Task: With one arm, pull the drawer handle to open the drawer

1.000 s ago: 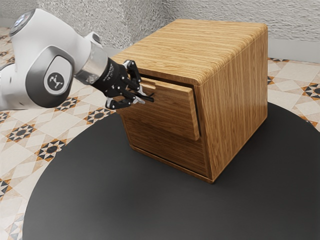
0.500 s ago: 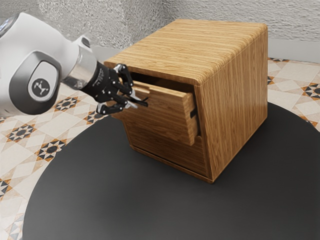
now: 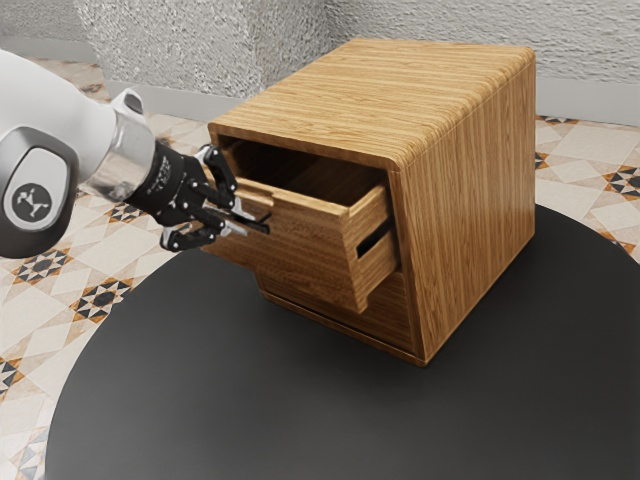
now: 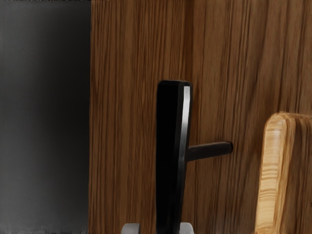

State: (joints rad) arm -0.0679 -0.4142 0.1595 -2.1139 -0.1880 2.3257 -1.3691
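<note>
A wooden cabinet [image 3: 450,150] stands on the round black table [image 3: 300,410]. Its upper drawer [image 3: 320,250] juts out partway toward the exterior view's left, and the dark hollow inside it shows from above. My black gripper [image 3: 238,214] is at the drawer's front face, shut on the drawer handle. In the wrist view the handle [image 4: 173,146] is a black bar right before the hand, joined to the drawer front [image 4: 126,97] by a short black post [image 4: 209,151].
A lower wooden panel [image 3: 340,300] of the cabinet sits flush under the drawer. Patterned floor tiles [image 3: 60,270] lie beyond the table's edge, and a rough grey wall [image 3: 200,40] runs behind. Bare black tabletop spreads in front of the cabinet.
My gripper has drawn back toward the exterior view's left with the handle in it. The drawer has slid from slightly ajar to well out of the cabinet.
</note>
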